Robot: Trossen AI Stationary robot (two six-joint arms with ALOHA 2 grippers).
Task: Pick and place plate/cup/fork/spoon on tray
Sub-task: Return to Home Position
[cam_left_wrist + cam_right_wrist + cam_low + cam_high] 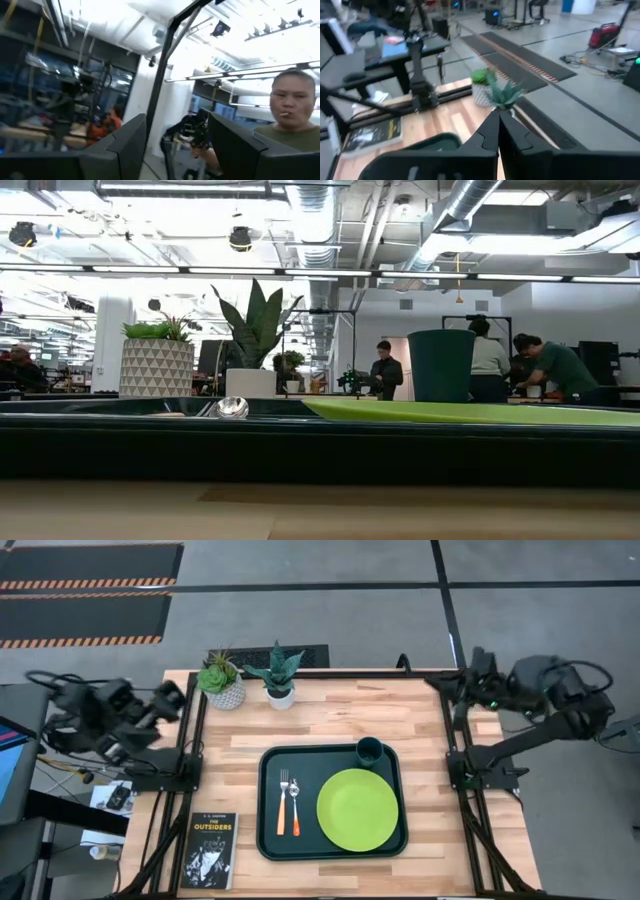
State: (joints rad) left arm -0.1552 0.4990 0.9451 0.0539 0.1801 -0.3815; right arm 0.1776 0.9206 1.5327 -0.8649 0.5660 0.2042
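Observation:
The dark green tray (pixel 270 840) lies at the middle of the table. On it rest the lime-green plate (pixel 357 809) at the right, the teal cup (pixel 369 751) upright at the far right corner, and the fork (pixel 283 802) and the spoon (pixel 295 805) side by side at the left. In the low view the tray's near wall (pixel 300 445), the plate (pixel 480 412), the cup (pixel 441 365) and the spoon's bowl (pixel 232 408) show. My left gripper (pixel 172 697) (pixel 177 125) is open and empty, drawn back over the table's left edge. My right gripper (pixel 462 682) (pixel 498 120) is shut and empty at the far right edge.
Two potted plants (pixel 222 680) (pixel 279 675) stand at the table's far edge. A black book (pixel 208 850) lies at the near left corner. Black arm frames (pixel 190 760) (pixel 455 770) run along both sides. People stand in the room beyond the table (pixel 385 370).

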